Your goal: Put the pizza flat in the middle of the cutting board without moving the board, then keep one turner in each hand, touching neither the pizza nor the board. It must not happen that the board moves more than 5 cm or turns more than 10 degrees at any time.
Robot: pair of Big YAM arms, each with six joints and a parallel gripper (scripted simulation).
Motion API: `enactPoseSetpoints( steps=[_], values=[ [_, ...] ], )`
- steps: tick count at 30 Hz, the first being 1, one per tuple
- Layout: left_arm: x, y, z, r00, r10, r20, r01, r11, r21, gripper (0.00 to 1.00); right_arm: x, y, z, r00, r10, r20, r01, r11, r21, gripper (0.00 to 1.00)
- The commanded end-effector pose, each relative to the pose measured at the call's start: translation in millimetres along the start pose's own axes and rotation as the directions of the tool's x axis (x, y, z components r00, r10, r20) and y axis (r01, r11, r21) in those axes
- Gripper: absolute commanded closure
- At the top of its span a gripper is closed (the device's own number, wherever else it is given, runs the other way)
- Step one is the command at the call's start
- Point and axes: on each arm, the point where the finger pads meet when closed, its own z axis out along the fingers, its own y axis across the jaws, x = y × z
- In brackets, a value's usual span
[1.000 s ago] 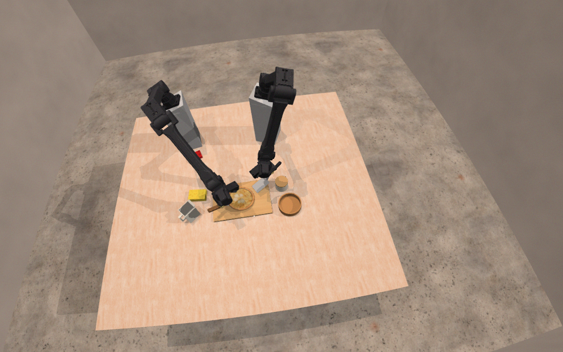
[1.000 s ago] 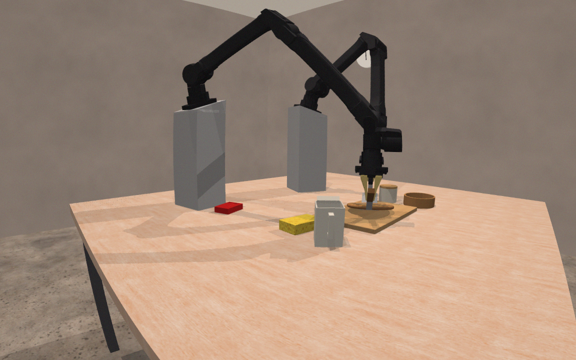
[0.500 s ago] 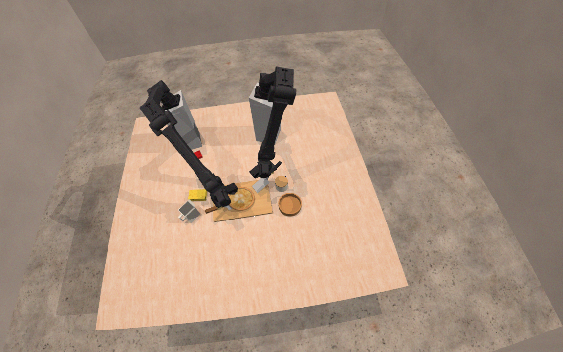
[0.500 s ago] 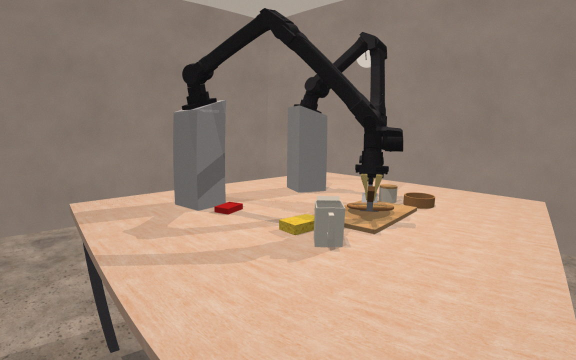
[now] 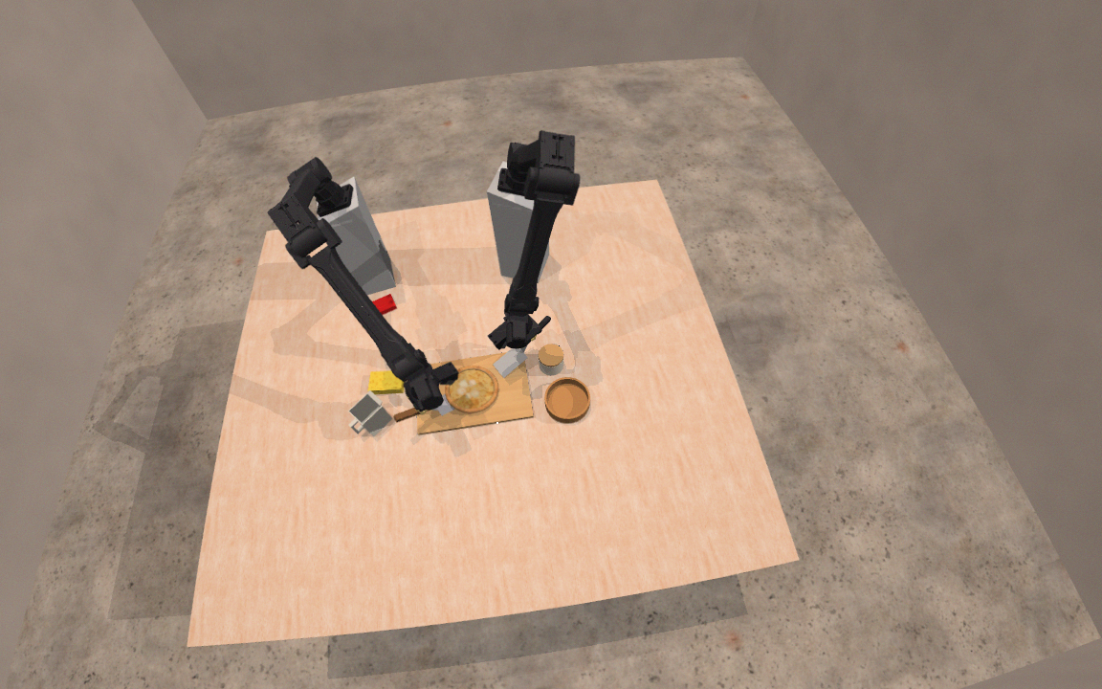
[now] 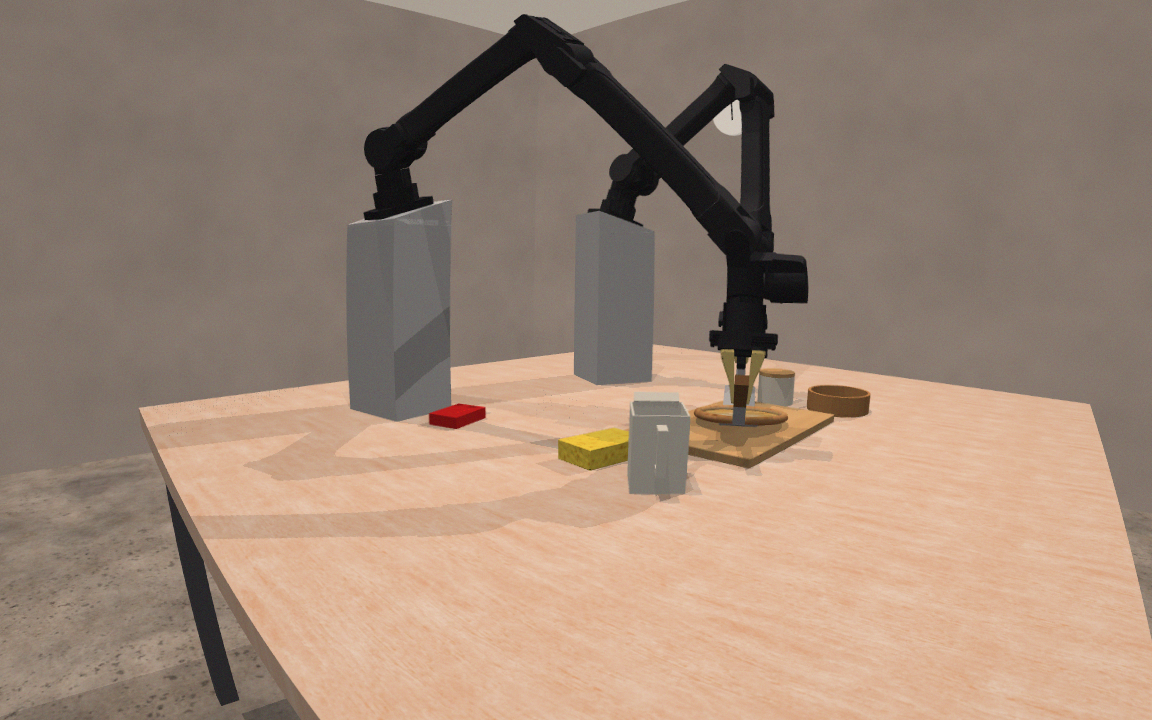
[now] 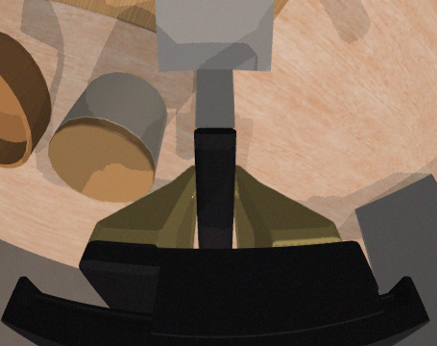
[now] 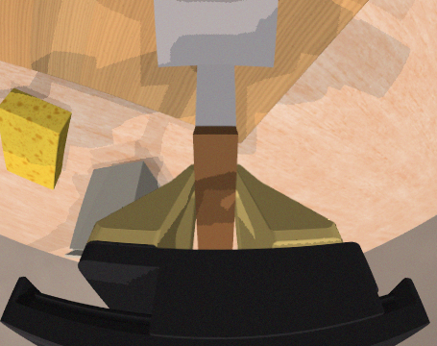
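Note:
The pizza lies on the wooden cutting board, near its middle. My right gripper is shut on the brown-handled turner at the board's left end. Its grey blade is bare and hangs over the board; the right wrist view shows no pizza. My left gripper is shut on the black-handled turner. Its blade is over the board's back right corner. I cannot tell whether either blade touches.
A grey mug and a yellow sponge sit left of the board. A canister and a brown bowl sit on its right. A red block lies near the pedestals.

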Motion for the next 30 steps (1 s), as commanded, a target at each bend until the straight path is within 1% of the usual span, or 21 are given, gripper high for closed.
enactPoseSetpoints(
  steps=[1, 2, 4, 5, 6, 7, 8, 11, 14, 16, 17, 19, 21, 22, 23, 25, 28, 30],
  values=[
    [-6.4, 17.3, -9.4, 1.000, -0.011, 0.023, 0.012, 0.999, -0.030, 0.94, 33.6, -26.7, -14.2, 0.999, 0.032, -0.005, -0.032, 0.998, 0.051, 0.94],
    [-6.4, 17.3, -9.4, 1.000, -0.011, 0.023, 0.012, 0.999, -0.030, 0.94, 23.0, -24.9, -16.3, 1.000, 0.020, -0.003, -0.019, 0.999, 0.045, 0.94],
    [-6.4, 17.3, -9.4, 1.000, -0.011, 0.023, 0.012, 0.999, -0.030, 0.94, 23.0, -24.9, -16.3, 1.000, 0.020, -0.003, -0.019, 0.999, 0.045, 0.94],
    [-6.4, 17.3, -9.4, 1.000, -0.011, 0.023, 0.012, 0.999, -0.030, 0.94, 13.2, -21.8, -19.1, 1.000, -0.004, -0.009, 0.004, 0.999, 0.043, 0.94],
    [-6.4, 17.3, -9.3, 1.000, -0.011, 0.023, 0.012, 0.999, -0.029, 0.94, 15.0, -31.3, -27.8, 1.000, -0.004, -0.018, 0.005, 0.997, 0.072, 0.94],
    [-6.3, 17.2, -9.3, 1.000, -0.011, 0.023, 0.012, 0.999, -0.029, 0.94, 30.6, -26.7, -18.6, 1.000, 0.017, -0.017, -0.016, 0.998, 0.059, 0.94],
    [-6.3, 17.2, -9.3, 1.000, -0.011, 0.023, 0.012, 0.999, -0.029, 0.94, 41.8, -26.5, -17.3, 0.999, 0.031, -0.018, -0.030, 0.998, 0.058, 0.94],
    [-6.3, 17.2, -9.3, 1.000, -0.011, 0.023, 0.012, 1.000, -0.029, 0.94, 51.7, -33.0, -18.9, 0.999, 0.042, -0.013, -0.041, 0.997, 0.070, 0.94],
    [-6.3, 17.1, -9.3, 1.000, -0.011, 0.023, 0.012, 1.000, -0.029, 0.94, 54.5, -30.6, -12.0, 0.999, 0.044, -0.010, -0.043, 0.997, 0.066, 0.94],
    [-6.3, 17.1, -9.2, 1.000, -0.011, 0.023, 0.012, 1.000, -0.029, 0.94, 59.1, -28.4, -14.1, 0.999, 0.038, -0.012, -0.037, 0.998, 0.055, 0.94],
    [-6.2, 17.1, -9.2, 1.000, -0.011, 0.023, 0.012, 1.000, -0.029, 0.94, 60.7, -30.4, -13.3, 0.999, 0.043, -0.019, -0.041, 0.997, 0.062, 0.94],
    [-6.2, 17.1, -9.2, 1.000, -0.011, 0.023, 0.012, 1.000, -0.029, 0.94, 46.5, -28.2, -8.7, 0.999, 0.029, -0.019, -0.028, 0.998, 0.056, 0.94],
    [-6.2, 17.1, -9.2, 1.000, -0.011, 0.023, 0.012, 1.000, -0.029, 0.94, 46.5, -28.2, -8.7, 0.999, 0.029, -0.019, -0.028, 0.998, 0.056, 0.94],
    [-6.2, 17.1, -9.2, 1.000, -0.011, 0.023, 0.012, 1.000, -0.029, 0.94, 40.7, -19.1, -7.8, 1.000, 0.010, -0.015, -0.009, 0.999, 0.044, 0.94],
    [-6.2, 17.0, -9.2, 1.000, -0.011, 0.023, 0.012, 1.000, -0.029, 0.94, 53.9, -14.8, -5.2, 1.000, 0.021, -0.008, -0.021, 0.999, 0.040, 0.94],
    [-6.2, 17.0, -9.2, 1.000, -0.011, 0.023, 0.012, 1.000, -0.029, 0.94, 61.8, -18.2, -8.5, 1.000, 0.020, -0.010, -0.020, 0.999, 0.040, 0.94],
    [-6.2, 16.9, -9.2, 1.000, -0.011, 0.023, 0.012, 1.000, -0.029, 0.94, 75.1, -29.8, -11.8, 0.999, 0.040, -0.013, -0.039, 0.997, 0.062, 0.94],
    [-6.1, 16.9, -9.1, 1.000, -0.011, 0.022, 0.012, 1.000, -0.029, 0.94, 76.2, -29.4, -6.8, 0.999, 0.044, -0.012, -0.043, 0.997, 0.064, 0.94]
  ],
)
